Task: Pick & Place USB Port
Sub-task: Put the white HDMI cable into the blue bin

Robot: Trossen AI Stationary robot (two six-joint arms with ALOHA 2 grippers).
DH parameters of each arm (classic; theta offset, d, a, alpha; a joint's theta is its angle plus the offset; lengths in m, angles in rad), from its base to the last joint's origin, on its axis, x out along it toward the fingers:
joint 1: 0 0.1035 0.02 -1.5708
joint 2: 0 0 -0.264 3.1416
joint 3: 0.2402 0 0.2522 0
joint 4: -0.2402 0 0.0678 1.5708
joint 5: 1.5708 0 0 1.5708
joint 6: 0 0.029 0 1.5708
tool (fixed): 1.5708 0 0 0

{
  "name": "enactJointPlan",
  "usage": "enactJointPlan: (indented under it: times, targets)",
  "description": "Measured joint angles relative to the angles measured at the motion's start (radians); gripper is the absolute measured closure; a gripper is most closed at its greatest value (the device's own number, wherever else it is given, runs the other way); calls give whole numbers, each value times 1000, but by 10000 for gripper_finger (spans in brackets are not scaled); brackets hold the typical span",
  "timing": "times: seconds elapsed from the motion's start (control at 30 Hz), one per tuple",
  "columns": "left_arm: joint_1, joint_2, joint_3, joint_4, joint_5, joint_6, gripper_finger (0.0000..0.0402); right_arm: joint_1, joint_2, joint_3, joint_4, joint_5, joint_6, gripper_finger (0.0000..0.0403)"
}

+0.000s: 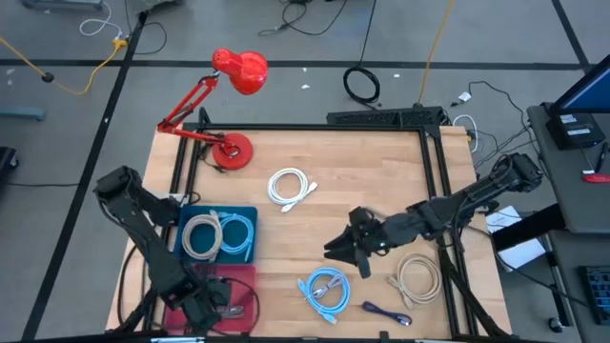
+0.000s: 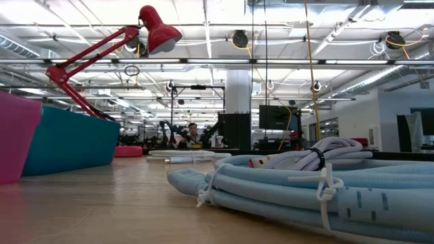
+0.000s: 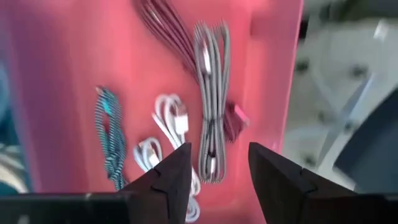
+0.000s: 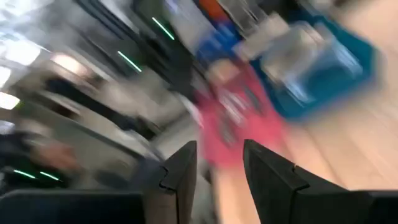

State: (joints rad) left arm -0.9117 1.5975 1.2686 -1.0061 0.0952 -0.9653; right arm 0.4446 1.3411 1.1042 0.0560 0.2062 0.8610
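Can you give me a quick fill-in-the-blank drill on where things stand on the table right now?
1. The left end effector hangs open over the ____ bin, empty.
2. The blue bin holds ____ coiled cables.
3. The white cable lies on the table near the red ____.
4. The right end effector hovers beside the ____ cable coil.

Missing words: pink; two; lamp; light-blue
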Motion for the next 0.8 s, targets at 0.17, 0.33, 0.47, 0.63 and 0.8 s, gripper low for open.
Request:
enactJointPlan:
  times: [0.17, 0.33, 0.47, 0.63, 0.8]
  targets:
    - [2, -150, 0, 4, -259, -171, 248, 2, 20, -1, -389, -14, 133, 277]
    - [-7, -281, 1, 56, -610, -281, 254, 11, 66, -19, -437, -87, 171, 277]
    - [-7, -336, 1, 184, -813, -191, 254, 24, 145, -24, -378, -179, 81, 277]
    - [17, -370, 1, 371, -983, -29, 254, 30, 230, -24, -323, -231, -94, 277]
    - [55, -375, 1, 504, -1048, 94, 254, -43, 287, -24, -358, -155, -178, 277]
